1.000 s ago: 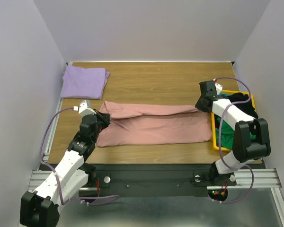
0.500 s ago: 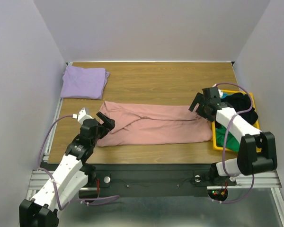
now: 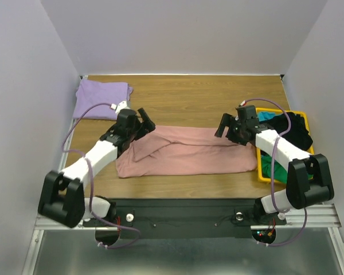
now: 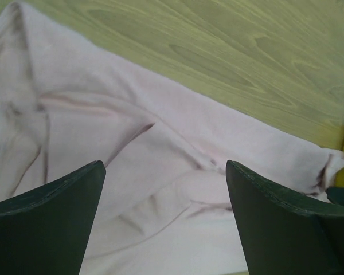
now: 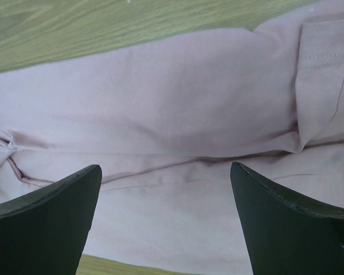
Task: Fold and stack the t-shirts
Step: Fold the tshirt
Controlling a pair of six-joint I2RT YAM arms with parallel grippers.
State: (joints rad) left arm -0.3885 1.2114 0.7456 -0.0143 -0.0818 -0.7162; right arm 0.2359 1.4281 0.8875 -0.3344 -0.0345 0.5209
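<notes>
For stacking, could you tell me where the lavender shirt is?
In the top view, the lavender shirt lies folded in the table's far left corner, beyond the left gripper.

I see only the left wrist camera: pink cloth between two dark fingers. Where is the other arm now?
Observer: The right gripper hangs open above the right end of the pink shirt, near a yellow bin.
Operator: Is any shirt folded already?
Observer: Yes, a lavender shirt lies folded in the far left corner of the table.
Operator: What is in the bin?
Observer: Black cloth and green cloth.
</notes>
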